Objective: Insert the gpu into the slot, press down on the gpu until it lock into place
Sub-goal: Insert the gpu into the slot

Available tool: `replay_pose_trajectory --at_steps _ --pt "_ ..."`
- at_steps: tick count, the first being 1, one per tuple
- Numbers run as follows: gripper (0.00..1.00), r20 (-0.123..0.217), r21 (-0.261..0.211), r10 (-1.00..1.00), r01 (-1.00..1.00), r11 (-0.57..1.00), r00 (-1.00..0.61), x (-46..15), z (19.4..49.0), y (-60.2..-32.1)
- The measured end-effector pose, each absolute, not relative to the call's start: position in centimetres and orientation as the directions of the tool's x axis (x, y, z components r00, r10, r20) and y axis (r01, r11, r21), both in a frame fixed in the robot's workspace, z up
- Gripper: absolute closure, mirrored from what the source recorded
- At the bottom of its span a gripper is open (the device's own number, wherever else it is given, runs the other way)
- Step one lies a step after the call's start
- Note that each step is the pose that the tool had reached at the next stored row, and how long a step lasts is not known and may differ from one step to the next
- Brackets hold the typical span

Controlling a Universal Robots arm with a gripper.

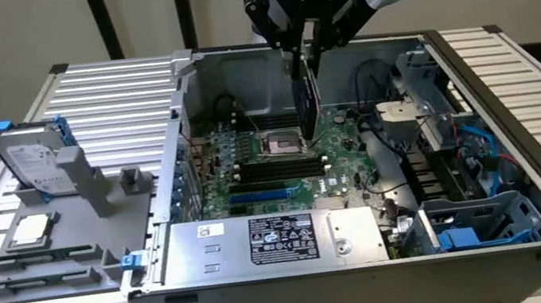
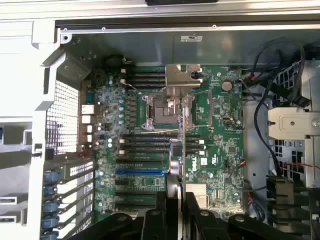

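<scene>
The gpu, pinched upright between the fingers, is best squared with the slot at its seven o'clock in the exterior view.

One thin black rectangular card, one long bright-blue plastic slot, one square silver processor socket, four black parallel memory strips at six o'clock from it, one white-labelled grey metal box, one claw.
</scene>
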State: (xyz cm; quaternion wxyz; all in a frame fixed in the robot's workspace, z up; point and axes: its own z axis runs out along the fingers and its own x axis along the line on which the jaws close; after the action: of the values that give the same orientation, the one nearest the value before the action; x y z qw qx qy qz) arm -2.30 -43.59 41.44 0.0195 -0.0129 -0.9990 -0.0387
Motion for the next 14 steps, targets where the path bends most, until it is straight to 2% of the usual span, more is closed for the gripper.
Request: replay_pose_trajectory --at_steps 14 --pt "0.74 0.04 0.077 0.024 0.027 0.997 -0.999 -2.3 41.43 -43.59"
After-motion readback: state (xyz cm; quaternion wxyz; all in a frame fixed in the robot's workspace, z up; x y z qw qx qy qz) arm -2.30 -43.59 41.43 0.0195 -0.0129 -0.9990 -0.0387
